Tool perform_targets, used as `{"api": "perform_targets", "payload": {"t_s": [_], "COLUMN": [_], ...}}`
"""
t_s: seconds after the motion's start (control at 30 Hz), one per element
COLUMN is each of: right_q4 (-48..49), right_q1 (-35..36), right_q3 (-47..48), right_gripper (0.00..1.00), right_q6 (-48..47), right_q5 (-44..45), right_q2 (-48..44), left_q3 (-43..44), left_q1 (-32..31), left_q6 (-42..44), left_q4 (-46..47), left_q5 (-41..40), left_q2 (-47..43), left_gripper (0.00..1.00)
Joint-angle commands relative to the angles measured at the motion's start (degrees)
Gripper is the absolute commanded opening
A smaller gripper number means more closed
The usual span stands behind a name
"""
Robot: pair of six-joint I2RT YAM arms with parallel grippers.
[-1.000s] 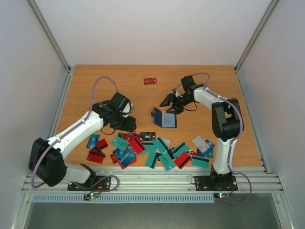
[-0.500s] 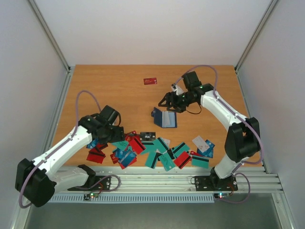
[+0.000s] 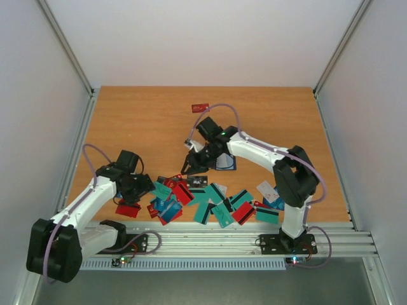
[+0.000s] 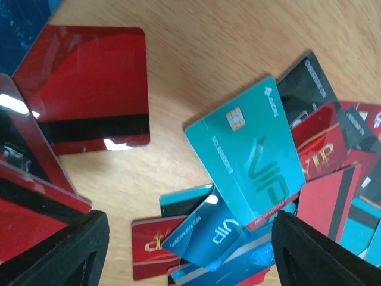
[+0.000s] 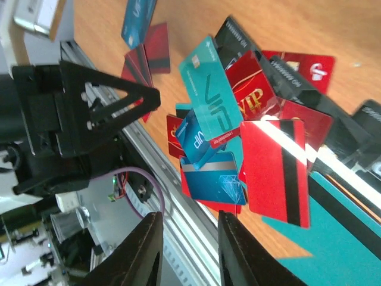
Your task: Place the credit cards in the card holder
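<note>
Both left tool [image 4: 190, 219] and right tool [image 5: 189, 218] gape, seemingly empty, over near-edge credit cards [image 3: 210, 198].

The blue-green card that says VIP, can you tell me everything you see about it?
The teal card is a thin, shiny plastic rectangle with rounded corners. It shows a small gold chip, big slanted VIP letters and a row of tiny digits. It lies face up and askew, one end on the bare wooden table, the other resting on a blue card and a red card. A black card pokes out from under it. Nothing grips it.
</note>
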Motion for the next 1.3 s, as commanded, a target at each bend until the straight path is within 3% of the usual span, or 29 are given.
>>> {"api": "perform_targets", "payload": {"t_s": [0.0,0.23,0.4,1.27], "right_q4": [0.75,-0.95,-1.38,-3.93], "right_q1": [3.22,5.94,6.26,6.44], "right_q3": [4.96,10.70,13.26,15.09], "right_gripper": [0.26,0.17,0.12,0.08], "right_q6": [-0.70,-0.99,-0.53,-2.74], "right_q5": [-2.55,-4.59,-5.20,-7.57], "right_q2": [5.60,13.96,18.47,28.53], "left_q3": [-3.00,-7.12,-6.94,-8.98], "left_q1": [4.29,7.35,7.51,7.53], "left_q6": [2.12,2.11,1.88,2.64], "left_q4": [9.08,20.67,23.79,22.71], "left_q5": [6.43,12.55,12.54,10.91], "left_q2": [1.95,5.68,7.70,8.58], "left_gripper": [0.76,0.74,0.73,0.72]}}
